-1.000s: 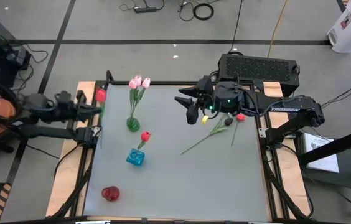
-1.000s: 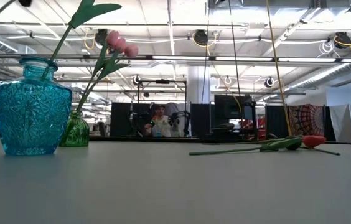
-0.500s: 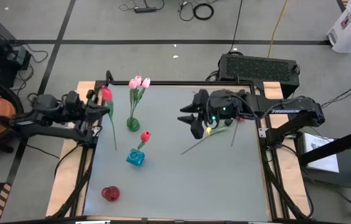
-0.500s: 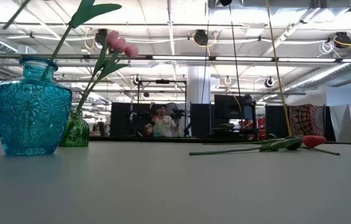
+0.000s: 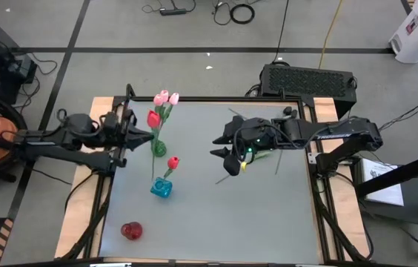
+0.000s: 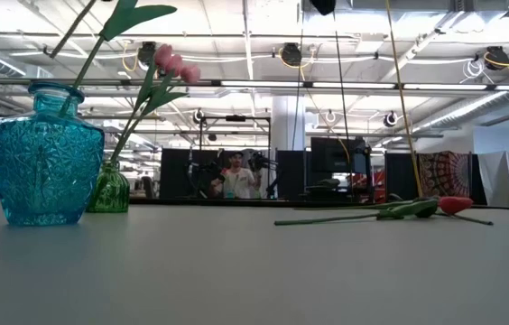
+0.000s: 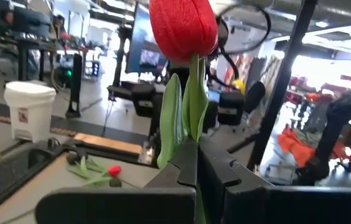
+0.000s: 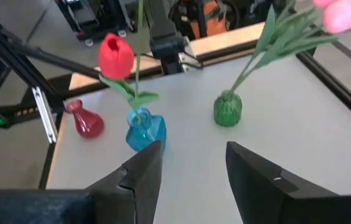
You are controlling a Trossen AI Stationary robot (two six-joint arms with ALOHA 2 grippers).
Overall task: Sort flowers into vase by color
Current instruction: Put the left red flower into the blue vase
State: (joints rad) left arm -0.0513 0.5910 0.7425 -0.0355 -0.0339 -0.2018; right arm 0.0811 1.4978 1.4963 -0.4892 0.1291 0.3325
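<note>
Jaws: left gripper [image 7: 195,163] pinching red tulip [image 5: 153,119] stem — stem upright, near table's [image 5: 216,215] far-left corner; right gripper [image 8: 189,163] spread, empty.

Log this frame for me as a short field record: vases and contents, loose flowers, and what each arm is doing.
green vase: pink tulips
blue vase: one red tulip
red vase: empty
loose flowers: lying on the table on the right arm's side, one red head showing
left gripper: shut on a red-headed tulip, beside the green vase
right gripper: open, over the loose stems
</note>
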